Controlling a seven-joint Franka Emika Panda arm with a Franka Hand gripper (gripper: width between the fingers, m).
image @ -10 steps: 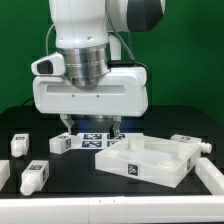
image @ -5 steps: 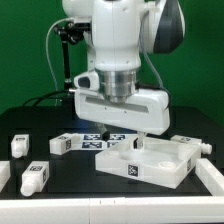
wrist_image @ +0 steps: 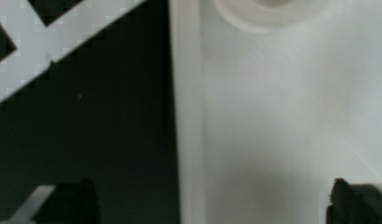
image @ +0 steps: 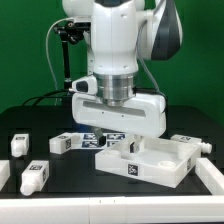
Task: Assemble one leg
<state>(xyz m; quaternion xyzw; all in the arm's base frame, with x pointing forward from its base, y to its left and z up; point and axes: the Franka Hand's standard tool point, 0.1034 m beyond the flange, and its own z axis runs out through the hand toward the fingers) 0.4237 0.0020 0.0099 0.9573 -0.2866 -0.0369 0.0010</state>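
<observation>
Several small white legs with tag marks lie loose on the black table: three at the exterior view's left (image: 18, 144) (image: 34, 177) (image: 62, 143) and one at its right (image: 190, 144) behind the large white tray-like panel (image: 150, 162). My gripper (image: 125, 142) hangs low over the panel's far-left corner. In the wrist view my gripper (wrist_image: 209, 205) is open and empty. One fingertip (wrist_image: 63, 205) is over the black table, the other (wrist_image: 357, 205) over the panel (wrist_image: 277, 120), with the panel's edge between them. No leg shows in the wrist view.
The marker board (image: 95, 141) lies behind the gripper, between the legs and the panel. A white strip (wrist_image: 63, 45) crosses the wrist view's corner. A white piece (image: 212, 176) sits at the table's front right, another (image: 3, 176) at the front left.
The arm has swung toward the exterior view's right, from above the marker board to the panel's left corner, its wrist turned, and it has dropped a little lower.
</observation>
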